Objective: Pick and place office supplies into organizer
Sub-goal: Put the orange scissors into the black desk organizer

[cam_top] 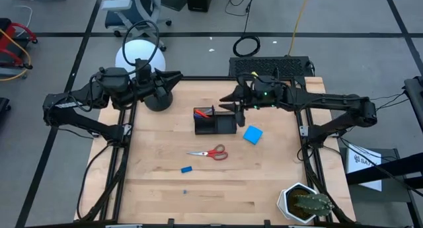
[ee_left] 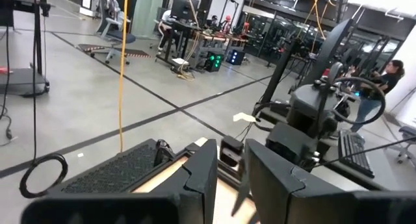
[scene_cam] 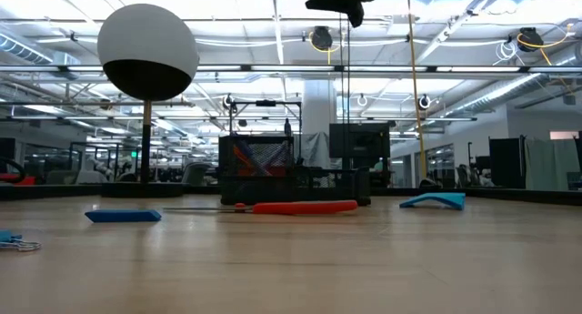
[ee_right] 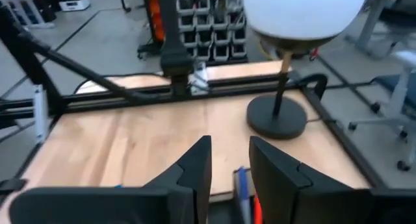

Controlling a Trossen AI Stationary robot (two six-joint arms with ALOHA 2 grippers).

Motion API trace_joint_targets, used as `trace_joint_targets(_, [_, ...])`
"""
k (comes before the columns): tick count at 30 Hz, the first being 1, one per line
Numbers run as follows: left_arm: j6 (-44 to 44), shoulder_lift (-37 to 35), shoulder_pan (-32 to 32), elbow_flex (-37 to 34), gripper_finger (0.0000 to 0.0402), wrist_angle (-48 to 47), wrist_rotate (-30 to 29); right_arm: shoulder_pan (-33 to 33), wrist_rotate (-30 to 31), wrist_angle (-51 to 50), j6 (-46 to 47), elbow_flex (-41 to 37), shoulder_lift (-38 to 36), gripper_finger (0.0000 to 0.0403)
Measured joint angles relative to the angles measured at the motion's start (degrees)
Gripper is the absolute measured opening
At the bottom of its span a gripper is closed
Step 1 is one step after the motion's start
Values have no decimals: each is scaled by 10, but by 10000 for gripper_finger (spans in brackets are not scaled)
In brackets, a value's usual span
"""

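Although the organizer (cam_top: 215,121) already holds a few pens, their orange and blue ends showing in its taller section, we judge the task only partly done. It stands near the middle of the desk (cam_top: 152,188), toward the far edge, just to the right of the lamp base (cam_top: 158,99).

Four supplies lie loose on the wood. The red-handled scissors (cam_top: 209,152) rest flat in front of the organizer, apart from it. The bright blue square pad (cam_top: 252,135) sits beside the organizer's right end, close but not touching. The small blue eraser-like piece (cam_top: 186,169) and a small blue binder clip lie nearer the front, well apart from the rest. A potted cactus (cam_top: 305,203) occupies the front right corner.

Our right end effector (cam_top: 239,110) hangs over the organizer's right end, its fingers (ee_right: 195,162) slightly parted with nothing between them; in its wrist view a blue and a red pen tip show just below. Our left end effector (cam_top: 173,79) waits by the lamp, fingers (ee_left: 201,175) narrowly parted and empty.

We reckon scissors, pad, eraser and binder clip remain to be placed.
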Motion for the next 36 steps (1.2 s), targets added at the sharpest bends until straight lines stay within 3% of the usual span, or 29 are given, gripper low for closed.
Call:
trace_joint_targets(11, [-10,0,-3,0,85,2,0,63,0,-65,51,0,0,98])
trace_joint_targets(30, [-10,0,-3,0,85,2,0,78,3,-90,101,0,1,98])
trace_joint_targets(36, [-10,0,-3,0,85,4,0,108,1,-196,101,60,69,98])
